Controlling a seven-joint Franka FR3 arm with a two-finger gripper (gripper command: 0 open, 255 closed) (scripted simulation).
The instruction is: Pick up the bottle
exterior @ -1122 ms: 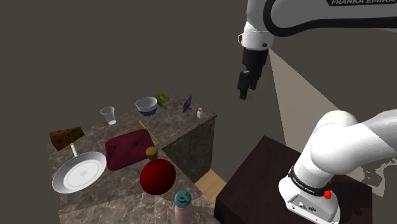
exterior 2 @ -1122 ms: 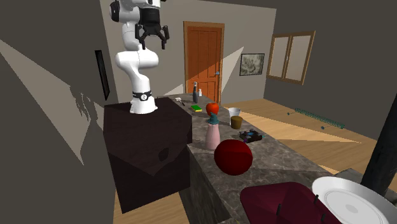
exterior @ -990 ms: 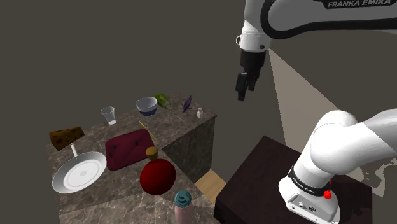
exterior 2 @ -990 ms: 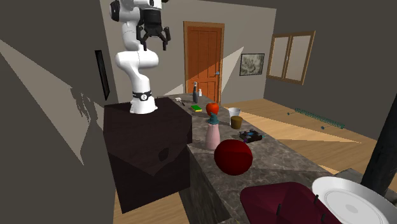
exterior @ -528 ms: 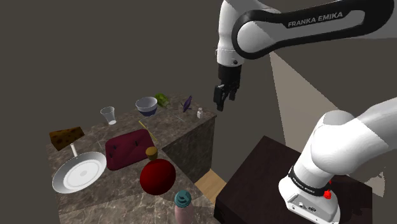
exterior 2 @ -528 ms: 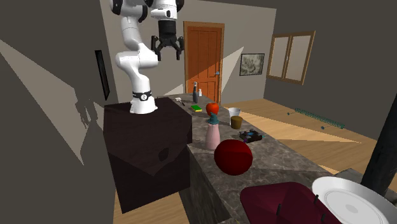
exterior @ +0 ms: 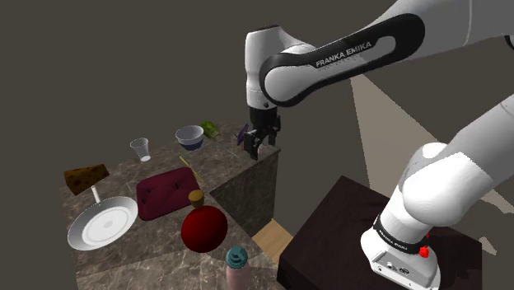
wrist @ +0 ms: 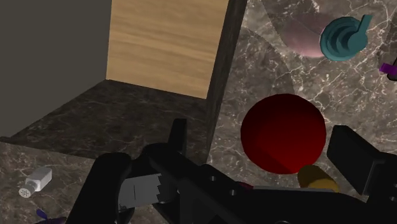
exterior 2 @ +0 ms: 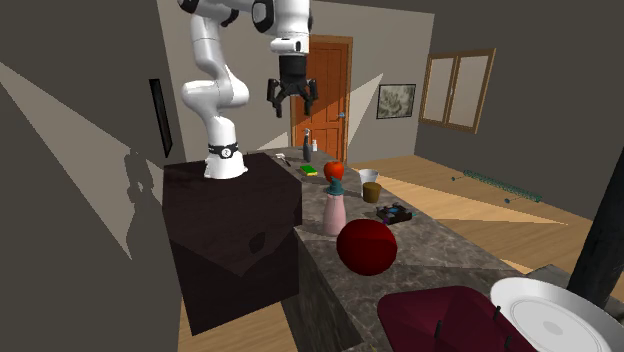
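My hand point(exterior 2: 292, 102) hangs with fingers spread, above the slim dark bottle point(exterior 2: 306, 143) just beside the white shaker point(exterior 2: 314, 147). It looks light, rigid and tippy; I'd clasp mid-body, below the neck.

Bottle point(exterior 2: 307, 144): small, slim, dark purple, w/ narrow neck & pale top. Stands upright at far corner of the stone-pattern counter point(exterior 2: 450, 250), close to the edge, just beside a little white shaker point(wrist: 35, 182). Free-standing, not held.
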